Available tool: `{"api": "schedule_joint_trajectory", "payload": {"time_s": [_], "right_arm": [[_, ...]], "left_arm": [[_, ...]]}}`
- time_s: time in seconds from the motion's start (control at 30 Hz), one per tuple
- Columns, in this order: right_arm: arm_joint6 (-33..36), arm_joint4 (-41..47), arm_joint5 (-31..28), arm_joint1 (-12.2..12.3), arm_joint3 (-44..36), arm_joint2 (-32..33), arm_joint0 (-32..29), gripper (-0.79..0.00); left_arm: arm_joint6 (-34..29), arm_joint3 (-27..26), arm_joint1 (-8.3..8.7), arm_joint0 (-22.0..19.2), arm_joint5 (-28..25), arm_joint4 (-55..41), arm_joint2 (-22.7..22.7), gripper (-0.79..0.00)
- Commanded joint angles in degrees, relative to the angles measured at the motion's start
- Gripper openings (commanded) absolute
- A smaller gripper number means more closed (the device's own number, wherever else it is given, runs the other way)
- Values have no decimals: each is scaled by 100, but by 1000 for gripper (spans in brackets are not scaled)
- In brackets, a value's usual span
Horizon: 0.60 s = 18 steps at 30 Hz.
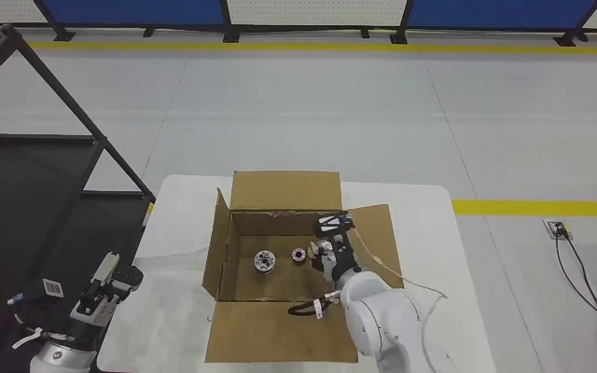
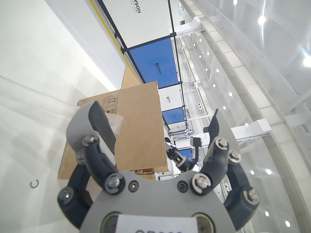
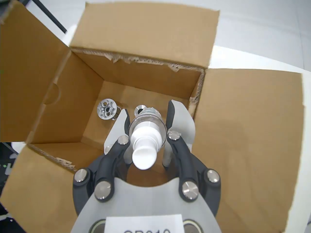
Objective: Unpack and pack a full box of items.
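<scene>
The bottle (image 3: pixel 147 132), nozzle up, is held between the fingers (image 3: pixel 171 112) of the right gripper (image 3: pixel 148 109) above the open box (image 3: pixel 145 78), close to its right wall, with two metal parts (image 3: pixel 106 109) inside it. The move is best kept straight and vertical, clear of the wall and flaps. The left gripper (image 2: pixel 155 109) hangs with fingers wide at the tabletop's (image 1: pixel 429 200) left edge.
</scene>
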Motion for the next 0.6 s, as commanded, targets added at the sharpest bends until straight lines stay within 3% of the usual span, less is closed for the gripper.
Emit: {"api": "schedule_joint_trajectory", "payload": {"time_s": [0.0,0.13,0.57], "right_arm": [[193,-158,57,-54,432,-232,273,-785],[473,-332,184,-160,907,-561,565,-785],[473,-332,184,-160,907,-561,565,-785]], "left_arm": [[0,0,0,0,0,0,0,0],[0,0,0,0,0,0,0,0],[0,0,0,0,0,0,0,0]]}}
